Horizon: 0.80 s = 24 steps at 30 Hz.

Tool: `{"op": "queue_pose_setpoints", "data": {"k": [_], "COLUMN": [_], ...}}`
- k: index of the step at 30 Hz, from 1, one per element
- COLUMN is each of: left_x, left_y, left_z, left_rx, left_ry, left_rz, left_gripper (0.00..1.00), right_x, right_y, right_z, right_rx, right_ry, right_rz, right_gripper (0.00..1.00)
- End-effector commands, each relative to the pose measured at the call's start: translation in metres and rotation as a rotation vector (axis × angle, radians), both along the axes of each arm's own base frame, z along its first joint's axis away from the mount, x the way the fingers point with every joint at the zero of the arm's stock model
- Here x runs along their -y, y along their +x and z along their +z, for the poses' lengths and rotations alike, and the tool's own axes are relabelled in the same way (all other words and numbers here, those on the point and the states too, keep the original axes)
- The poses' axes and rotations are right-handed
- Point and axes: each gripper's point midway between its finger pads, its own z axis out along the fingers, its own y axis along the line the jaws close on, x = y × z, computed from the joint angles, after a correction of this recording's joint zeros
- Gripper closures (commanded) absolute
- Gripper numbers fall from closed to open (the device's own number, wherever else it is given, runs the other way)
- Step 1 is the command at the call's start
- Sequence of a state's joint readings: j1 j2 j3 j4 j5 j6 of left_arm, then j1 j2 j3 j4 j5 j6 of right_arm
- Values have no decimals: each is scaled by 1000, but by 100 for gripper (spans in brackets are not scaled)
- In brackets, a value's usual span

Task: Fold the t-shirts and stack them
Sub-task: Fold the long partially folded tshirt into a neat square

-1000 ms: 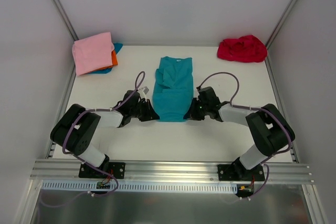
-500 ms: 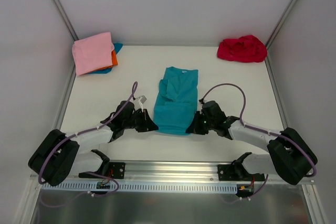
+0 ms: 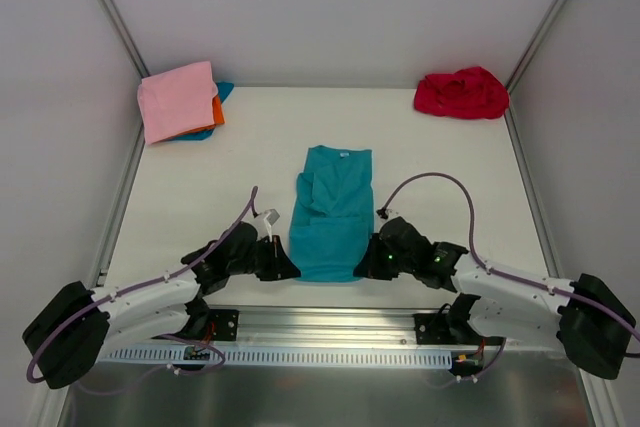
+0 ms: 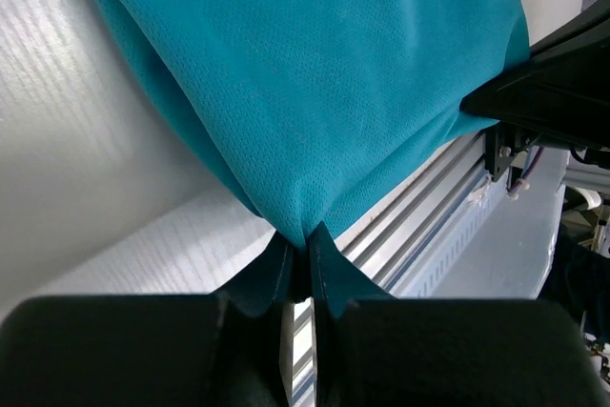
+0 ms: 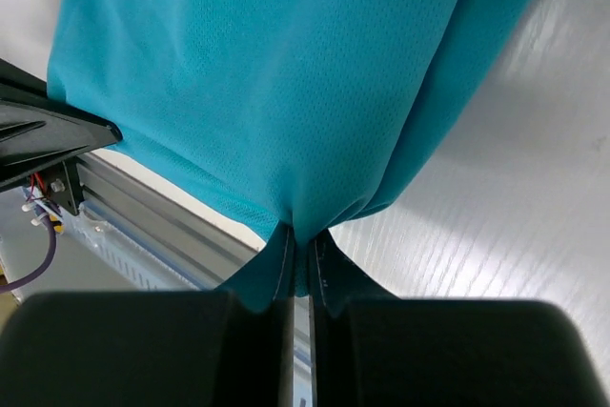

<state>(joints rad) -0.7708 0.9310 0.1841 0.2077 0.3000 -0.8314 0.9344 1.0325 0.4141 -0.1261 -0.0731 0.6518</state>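
A teal t-shirt (image 3: 332, 212) of soft, finely knitted cloth, already narrowed into a long strip with its sleeves turned in, is laid lengthwise on the white table (image 3: 200, 197). Its hem is nearest the long aluminium rail (image 3: 330, 322) and its collar is pointed away from the rail. The hem corner on the left is pinched by the left gripper (image 3: 283, 265). The other corner is pinched by the right gripper (image 3: 368, 265). In both wrist views the jaws are seen drawn almost together, with a small tuck of teal cloth clamped between them.

The step in hand is judged to be the squaring and drawing back of this strip before its crosswise fold. For the next move, the hem would probably need to be laid flat near the rail, and both pinches opened. The two corners would have to be set down evenly so that the strip is kept straight.

Far from the rail, at the left, a folded pink t-shirt (image 3: 178, 99) is stacked on an orange t-shirt (image 3: 217, 110) and a blue t-shirt (image 3: 190, 134). Far from it, at the right, a crumpled red t-shirt (image 3: 461, 93) is left unfolded.

Compared with a second ago, the teal t-shirt has been dragged markedly closer to the rail. Both arms have been raised slightly and stretched outward.
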Motion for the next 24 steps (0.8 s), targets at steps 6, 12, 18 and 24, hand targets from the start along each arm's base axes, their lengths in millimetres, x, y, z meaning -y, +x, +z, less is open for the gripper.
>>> {"op": "queue_pose_setpoints", "data": {"k": [6,12,18,24], "left_x": [-3,9,20,24], "left_y": [2,17,26,34], "left_z": [17,40,49,55], "left_rx": [16,55,67,87], "left_ry": [20,46,49,57], "left_rz": [51,21,3,7], "left_gripper": [100,100,100,100], "right_x": [41,41,38,41], "right_y": [0,5,9,21], "right_z": [19,33,37,42], "right_rx": [71,92,98,107], "right_ry": [-111,-134,-143,-155], "right_rz": [-113,-105,-98,-113], "right_gripper": [99,99,99,100]}}
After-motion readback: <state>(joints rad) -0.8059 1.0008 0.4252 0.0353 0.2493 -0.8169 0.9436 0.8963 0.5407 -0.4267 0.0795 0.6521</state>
